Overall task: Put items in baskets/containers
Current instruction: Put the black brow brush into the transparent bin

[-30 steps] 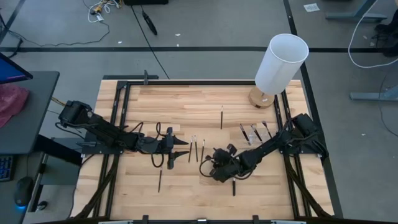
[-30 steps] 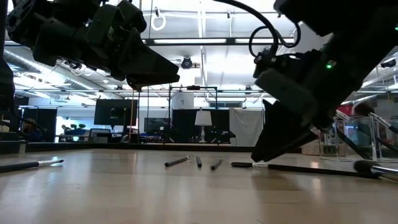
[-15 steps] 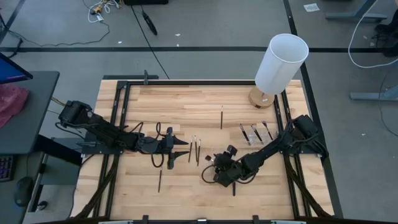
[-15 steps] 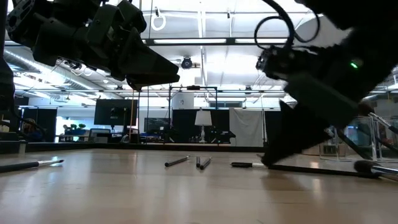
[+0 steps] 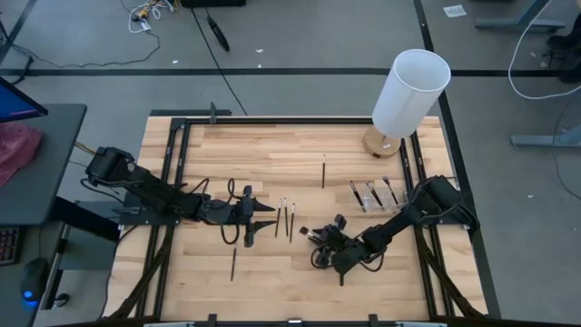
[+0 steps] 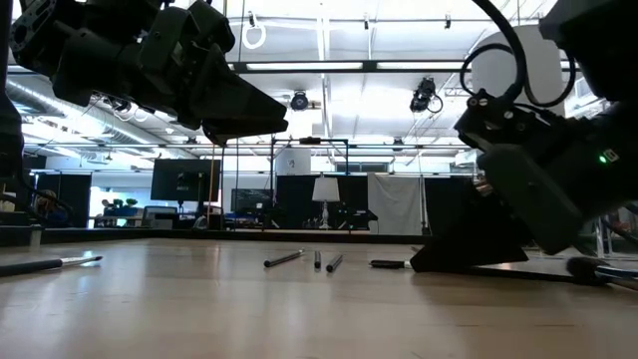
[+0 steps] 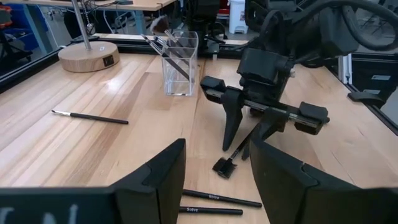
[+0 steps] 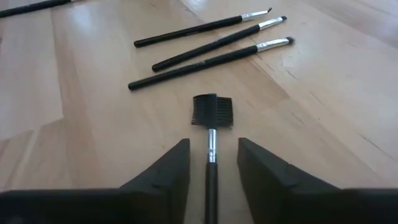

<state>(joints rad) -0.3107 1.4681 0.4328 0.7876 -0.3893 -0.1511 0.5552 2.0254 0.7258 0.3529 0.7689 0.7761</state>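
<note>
The floor (image 5: 300, 41) is grey, crossed by dark tape lines, with loose cables (image 5: 150, 13) lying near the far edge. A dark side table (image 5: 36, 163) stands at the left — a pink cloth (image 5: 14, 150) on it. Beyond the desk (image 6: 299, 309), long ceiling lights (image 6: 329, 68) glow over dark screens (image 6: 179, 179) and a small white-shaded lamp (image 6: 326, 189).

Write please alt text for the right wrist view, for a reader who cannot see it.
The right gripper is low over the wooden table, its two dark fingers open on either side of the handle of a comb-headed brush lying flat. Beyond it, three thin dark brushes lie side by side.
</note>
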